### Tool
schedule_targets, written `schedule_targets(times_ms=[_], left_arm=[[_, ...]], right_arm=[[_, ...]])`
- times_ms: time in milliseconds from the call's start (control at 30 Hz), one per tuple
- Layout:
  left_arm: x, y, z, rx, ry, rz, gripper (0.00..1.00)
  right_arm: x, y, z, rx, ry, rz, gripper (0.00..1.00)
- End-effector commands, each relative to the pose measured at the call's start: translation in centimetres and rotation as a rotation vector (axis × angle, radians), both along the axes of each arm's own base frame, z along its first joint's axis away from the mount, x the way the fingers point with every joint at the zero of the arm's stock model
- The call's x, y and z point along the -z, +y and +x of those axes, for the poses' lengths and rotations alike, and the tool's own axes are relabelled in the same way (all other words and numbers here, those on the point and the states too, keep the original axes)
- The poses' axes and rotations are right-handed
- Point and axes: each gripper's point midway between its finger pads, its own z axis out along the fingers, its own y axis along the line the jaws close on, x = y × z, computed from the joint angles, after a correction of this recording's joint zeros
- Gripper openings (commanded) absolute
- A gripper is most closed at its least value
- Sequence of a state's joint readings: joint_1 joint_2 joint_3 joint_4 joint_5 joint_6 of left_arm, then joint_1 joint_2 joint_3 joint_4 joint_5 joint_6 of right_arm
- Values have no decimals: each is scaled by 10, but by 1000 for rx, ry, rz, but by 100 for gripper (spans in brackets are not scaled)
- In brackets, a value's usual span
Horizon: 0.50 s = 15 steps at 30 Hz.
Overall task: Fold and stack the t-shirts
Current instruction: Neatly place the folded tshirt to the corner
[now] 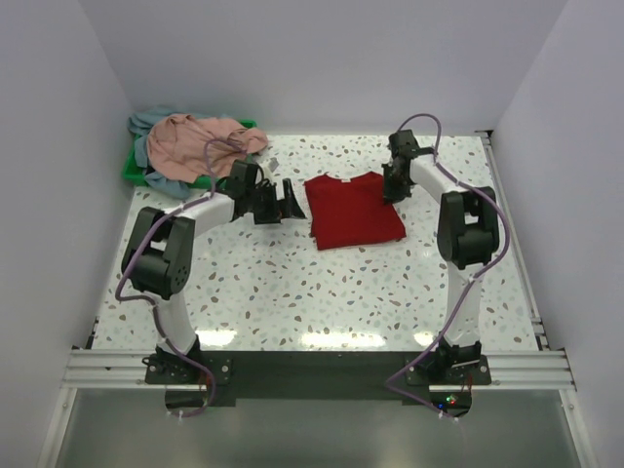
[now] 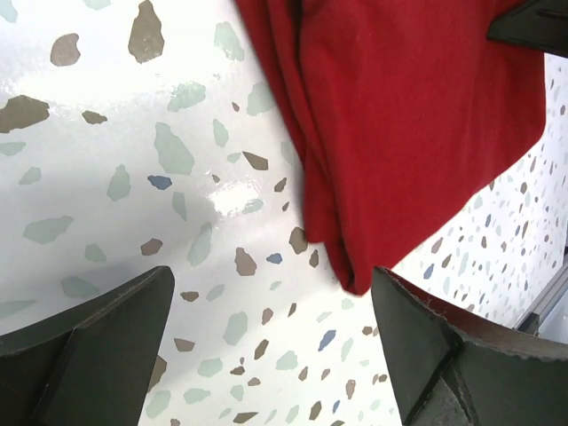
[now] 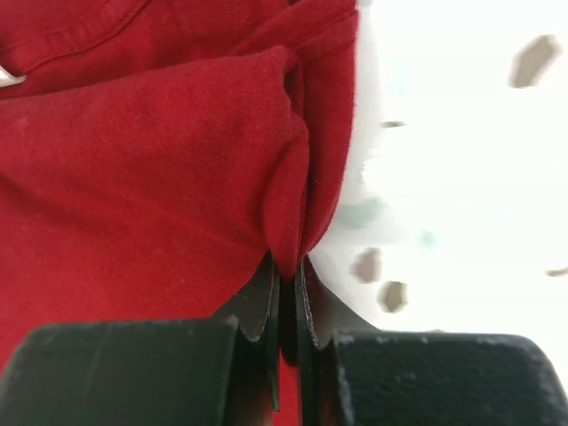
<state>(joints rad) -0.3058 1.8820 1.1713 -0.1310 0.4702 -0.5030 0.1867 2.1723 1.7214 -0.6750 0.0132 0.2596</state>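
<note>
Gripping with the right hand (image 3: 286,275) a pinched-up fold at the far right edge of the red t-shirt (image 1: 353,210), closed tight on the cloth; holding nothing with the left hand (image 2: 271,288), opened wide just above the speckled worktop (image 1: 322,292) right beside the shirt's left edge. Spread flat near the middle of that worktop, between both hands, as a rough folded rectangle of plain red. Heaped at the far left corner, well apart from it: dusty pink t-shirt (image 1: 200,141) crumpled on top of grey-blue t-shirt (image 1: 146,125), both spilling over the green tray (image 1: 130,171).
</note>
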Motion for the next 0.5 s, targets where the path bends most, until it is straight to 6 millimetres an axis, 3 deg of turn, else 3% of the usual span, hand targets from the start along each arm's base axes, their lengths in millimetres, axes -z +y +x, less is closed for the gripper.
schedule_targets(times_ms=[0, 133, 367, 433, 467], left_arm=[[-30, 7, 7, -5, -88, -1, 98], [-40, 11, 12, -32, -122, 13, 98], [-39, 20, 18, -73, -93, 51, 99], [-37, 21, 18, -86, -87, 55, 99], [-36, 22, 17, -89, -79, 59, 99]], right_arm=[[-9, -52, 7, 88, 2, -197, 0], [-17, -84, 21, 163, -19, -251, 0], [-18, -150, 43, 285, -25, -343, 0], [-23, -155, 52, 300, -51, -360, 0], [-24, -173, 54, 336, -57, -378, 0]])
